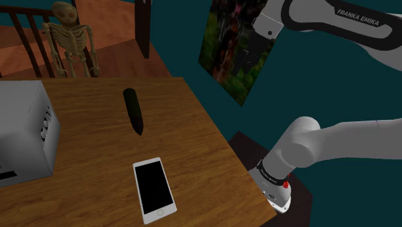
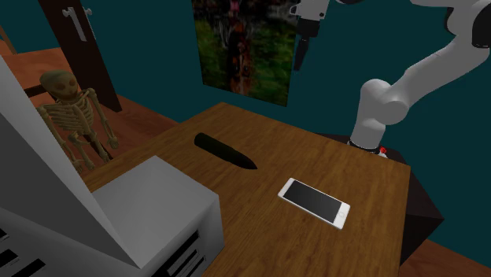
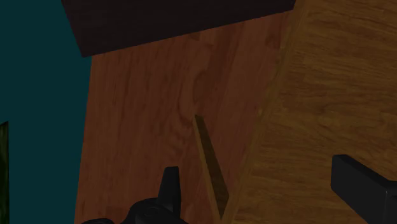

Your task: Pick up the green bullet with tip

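Dark bullet [image 1: 133, 109] lies on table [image 1: 96, 161] near white phone [image 1: 154, 189] and grey box [image 1: 22, 132].

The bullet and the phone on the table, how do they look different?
The bullet is dark all over; the phone has a white frame around a black screen. The bullet is round and narrows to a point; the phone is a flat rectangle. The phone lies nearer the robot's stand than the bullet. Both lie on the wooden table.
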